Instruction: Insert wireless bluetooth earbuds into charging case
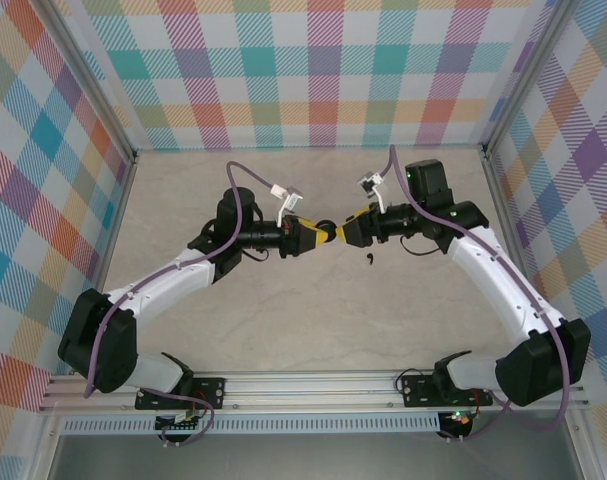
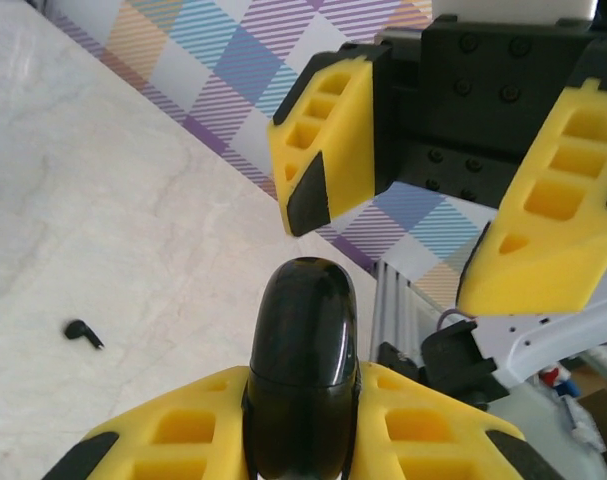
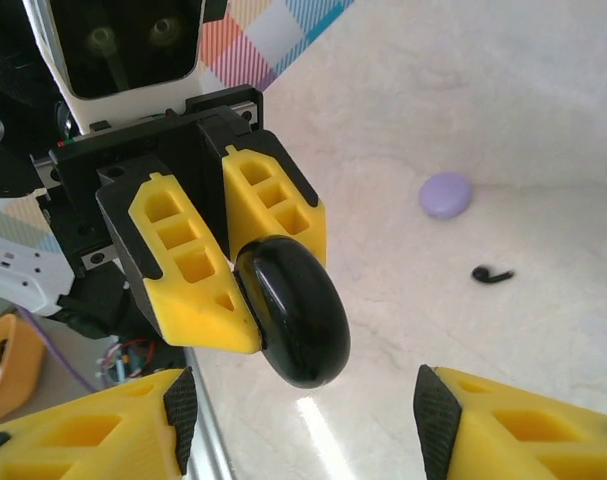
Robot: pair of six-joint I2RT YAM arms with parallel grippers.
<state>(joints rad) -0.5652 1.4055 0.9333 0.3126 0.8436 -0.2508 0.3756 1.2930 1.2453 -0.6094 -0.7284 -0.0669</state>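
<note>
A glossy black charging case (image 2: 303,340), closed and oval, sticks out from between the yellow fingers of my left gripper (image 2: 301,432), which is shut on it. The same case (image 3: 298,320) hangs in the air in front of my right gripper (image 3: 308,420), whose jaws stand open on either side of it without touching. In the top view the two grippers meet nose to nose over the middle of the table, left gripper (image 1: 321,236) against right gripper (image 1: 347,232). One black earbud (image 1: 368,262) lies loose on the table below them, the earbud (image 3: 491,274) just beyond the case.
A pale lilac round disc (image 3: 445,194) rests on the marble table (image 1: 313,320) close to the black earbud (image 2: 83,333). Checked walls enclose three sides, and an aluminium rail (image 1: 313,385) runs along the near edge.
</note>
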